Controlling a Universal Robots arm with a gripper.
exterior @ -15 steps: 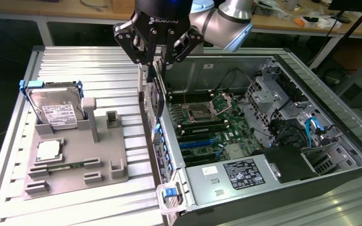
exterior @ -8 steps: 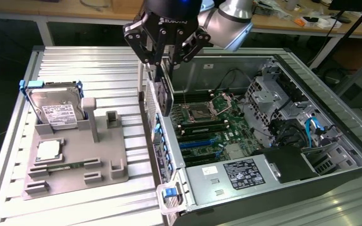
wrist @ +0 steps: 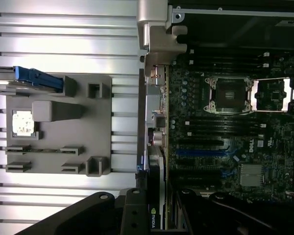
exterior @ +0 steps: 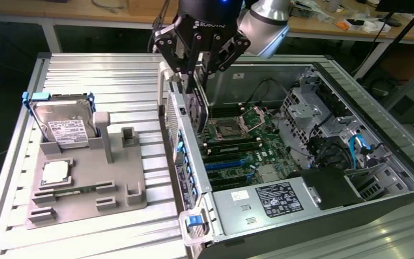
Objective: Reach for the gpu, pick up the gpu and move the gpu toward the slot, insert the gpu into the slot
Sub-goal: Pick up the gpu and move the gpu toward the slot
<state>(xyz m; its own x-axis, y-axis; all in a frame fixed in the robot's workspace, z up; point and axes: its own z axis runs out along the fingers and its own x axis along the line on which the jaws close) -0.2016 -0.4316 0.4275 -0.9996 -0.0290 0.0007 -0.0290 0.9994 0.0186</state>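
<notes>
Tool [exterior: 196, 75]: partly closed, its 2 fingers clamped on the upper edge of the gpu [exterior: 197, 108]. The card is gripped by that edge so that it hangs on edge, long side downward, with the lower edge left free for the slot.

Position of gpu: clear of the worktop [exterior: 106, 81], held in the air just inside the rear wall of the open computer case [exterior: 387, 145], above the motherboard [exterior: 261, 135]. It is not yet seated. Its lower end is seen near the processor socket [exterior: 230, 128], with the blue slots [exterior: 225, 162] a little further along the board. In the wrist view the card [wrist: 156, 196] is seen edge-on between the fingers, roughly crosswise to the long slots [wrist: 201, 152]. This orientation is judged not yet to be what insertion requires.

Grey holder [exterior: 84, 199] on the worktop: the hard drive [exterior: 64, 127] is standing in it and a processor chip [exterior: 54, 171] is lying in it. 1 upright bracket [exterior: 128, 137] is noted empty.

Stage judged: pick-up done, card carried over the case, insertion not done.
</notes>
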